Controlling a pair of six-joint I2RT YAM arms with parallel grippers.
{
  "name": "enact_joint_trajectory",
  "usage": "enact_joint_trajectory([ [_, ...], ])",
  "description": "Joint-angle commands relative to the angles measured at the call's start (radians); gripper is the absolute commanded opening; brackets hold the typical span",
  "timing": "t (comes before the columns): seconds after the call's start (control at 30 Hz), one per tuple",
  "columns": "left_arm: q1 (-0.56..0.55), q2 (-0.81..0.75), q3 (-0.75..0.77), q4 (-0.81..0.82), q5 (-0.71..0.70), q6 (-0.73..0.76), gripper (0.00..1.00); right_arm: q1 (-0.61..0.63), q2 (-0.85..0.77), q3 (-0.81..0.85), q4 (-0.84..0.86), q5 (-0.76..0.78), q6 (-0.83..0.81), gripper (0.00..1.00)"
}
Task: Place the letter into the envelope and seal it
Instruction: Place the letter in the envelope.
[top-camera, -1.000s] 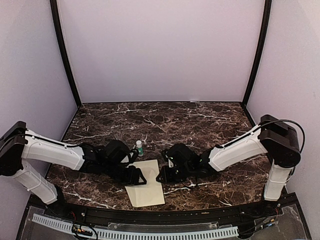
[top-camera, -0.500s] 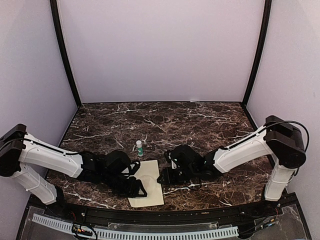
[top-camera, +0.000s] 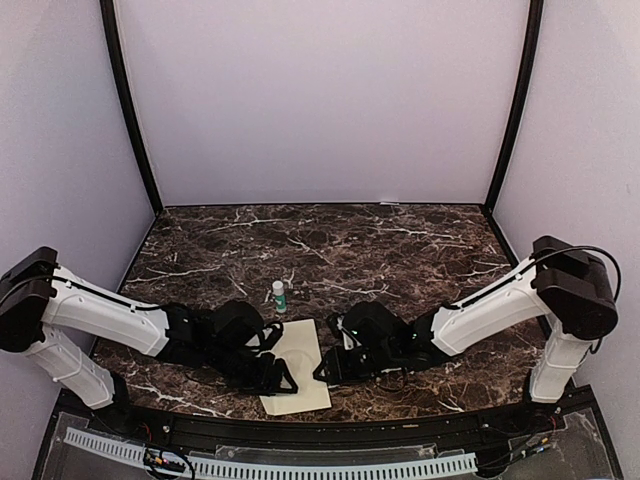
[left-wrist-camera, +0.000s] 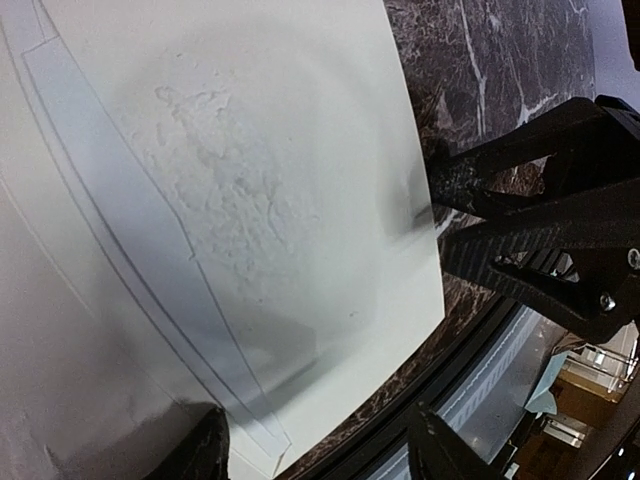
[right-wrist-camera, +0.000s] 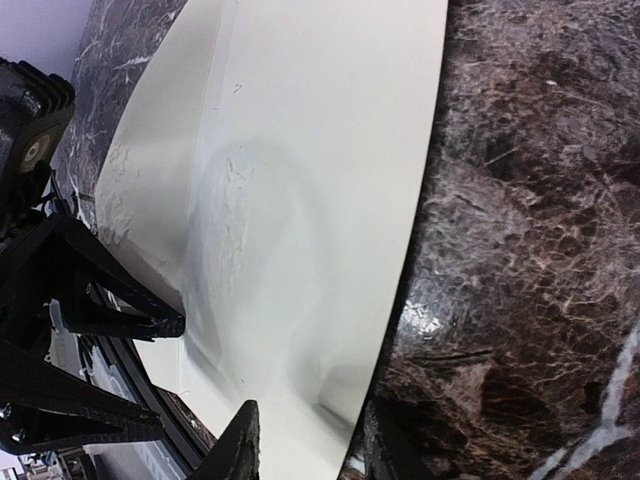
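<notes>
The cream envelope (top-camera: 298, 366) lies flat on the marble near the front edge, its flap side up with the flap open to the left; a faint embossed mark shows in its middle (left-wrist-camera: 225, 180). The letter is not in view. My left gripper (top-camera: 278, 379) is open, low over the envelope's near left corner; in the left wrist view (left-wrist-camera: 318, 455) one finger is over the paper and the other past its edge. My right gripper (top-camera: 331, 366) is open and straddles the envelope's right edge (right-wrist-camera: 315, 450), one finger (right-wrist-camera: 240, 445) over the paper and one over the marble.
A small white bottle with a green label (top-camera: 279, 296) stands just behind the envelope. The black front rail of the table (top-camera: 330, 435) runs right below both grippers. Purple walls close in the back and sides.
Both grippers have moved toward the front edge along the envelope, the left one more. The envelope has slid slightly nearer and to the right.
</notes>
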Motion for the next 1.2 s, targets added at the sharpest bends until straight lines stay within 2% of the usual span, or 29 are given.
enact_joint_trajectory([
  [0.0,-0.006,0.023,-0.009,0.001,0.009,-0.002,0.59,0.016,0.032,-0.017,0.002,-0.025,0.020,0.32],
  [0.47,-0.006,0.056,-0.010,0.048,0.017,-0.003,0.59,0.018,0.040,-0.014,0.009,-0.031,0.026,0.31],
  [0.63,-0.006,0.059,-0.009,0.064,0.011,-0.007,0.59,0.018,0.052,-0.009,0.012,-0.041,0.025,0.25],
  [1.17,-0.007,0.100,-0.006,0.167,0.017,-0.033,0.59,0.021,0.066,0.005,0.006,-0.044,0.028,0.25],
])
